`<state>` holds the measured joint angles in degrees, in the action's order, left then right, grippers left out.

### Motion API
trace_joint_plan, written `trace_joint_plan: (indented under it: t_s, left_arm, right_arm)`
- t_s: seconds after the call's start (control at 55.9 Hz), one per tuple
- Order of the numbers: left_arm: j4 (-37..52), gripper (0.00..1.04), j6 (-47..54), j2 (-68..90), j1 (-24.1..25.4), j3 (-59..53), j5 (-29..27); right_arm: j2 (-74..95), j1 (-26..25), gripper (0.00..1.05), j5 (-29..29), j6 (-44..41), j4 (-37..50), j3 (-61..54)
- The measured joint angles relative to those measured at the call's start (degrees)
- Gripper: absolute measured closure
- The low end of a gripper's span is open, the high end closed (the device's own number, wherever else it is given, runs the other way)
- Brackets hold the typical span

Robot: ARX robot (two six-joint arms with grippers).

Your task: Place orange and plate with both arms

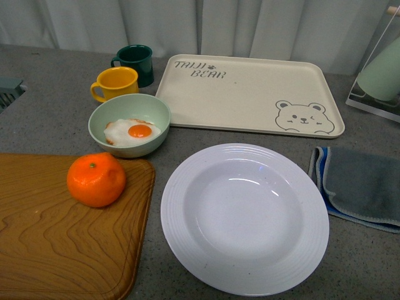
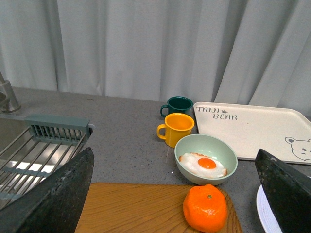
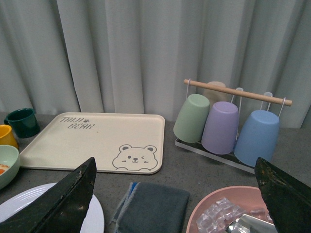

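Orange (image 1: 96, 179) seen resting on wooden board (image 1: 56, 244), near board's far right corner, just in front of green bowl (image 1: 156, 115) with fried egg. White plate (image 1: 181, 231) set flat on desk (image 1: 50, 94), just right of board, between orange and grey cloth (image 1: 362, 184). Bear tray (image 1: 250, 94) laid behind plate. Left gripper (image 2: 174, 151) spread wide, nothing grasped; right gripper (image 3: 175, 160) likewise released
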<state>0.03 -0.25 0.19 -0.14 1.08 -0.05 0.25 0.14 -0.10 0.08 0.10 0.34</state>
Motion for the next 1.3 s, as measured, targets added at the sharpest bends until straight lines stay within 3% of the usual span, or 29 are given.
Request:
trace_joint_plan:
  t_s: [0.947,1.001,1.055,1.198,1.305]
  left_arm:
    - [-1.95,0.07,-0.68,0.87,0.00,0.55,0.04]
    - [-8.22,0.07,-2.99,5.99,-0.15,2.97,-0.09]
    - [-7.72,0.07,-4.15,11.50,-0.85,3.23,-0.87]
    - [8.02,0.07,-7.72,35.76,-4.48,6.36,-1.07]
    - [16.81,0.07,-10.05,57.27,-6.08,14.05,1.73]
  right_arm:
    - [0.00,0.00,0.09,0.02,0.00,0.00,0.00]
    - [0.00,0.00,0.09,0.02,0.00,0.00,0.00]
    - [-0.02,0.00,0.09,0.00,0.00,0.00,0.00]
    - [-0.04,0.00,0.09,0.02,0.00,0.00,0.00]
    - [-0.04,0.00,0.09,0.02,0.00,0.00,0.00]
